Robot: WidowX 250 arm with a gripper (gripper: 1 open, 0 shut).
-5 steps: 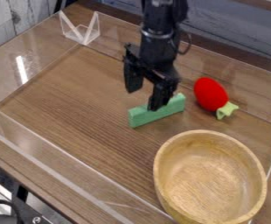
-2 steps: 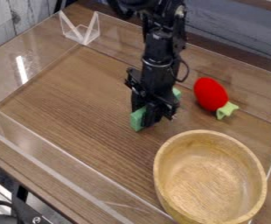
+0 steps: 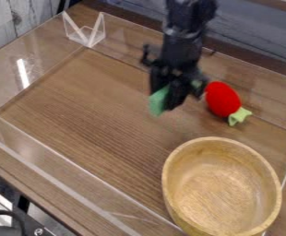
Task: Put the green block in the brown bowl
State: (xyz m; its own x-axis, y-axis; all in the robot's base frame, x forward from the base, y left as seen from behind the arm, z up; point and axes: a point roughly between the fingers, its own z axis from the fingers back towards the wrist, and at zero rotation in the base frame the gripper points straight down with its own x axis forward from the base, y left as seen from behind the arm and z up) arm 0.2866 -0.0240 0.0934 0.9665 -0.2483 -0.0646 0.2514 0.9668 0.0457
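Between the gripper's (image 3: 168,99) fingers sits the green block (image 3: 164,100), pinched and clear of the table (image 3: 84,101). Right of it lies the strawberry (image 3: 222,96); below-right, well apart, the bowl (image 3: 222,192).

Red strawberry toy (image 3: 224,97) with a green leafy tip lying on the wood-grain counter (image 3: 72,106), clear plastic walls (image 3: 41,157) around the edge, small clear stand (image 3: 84,30) at the far corner
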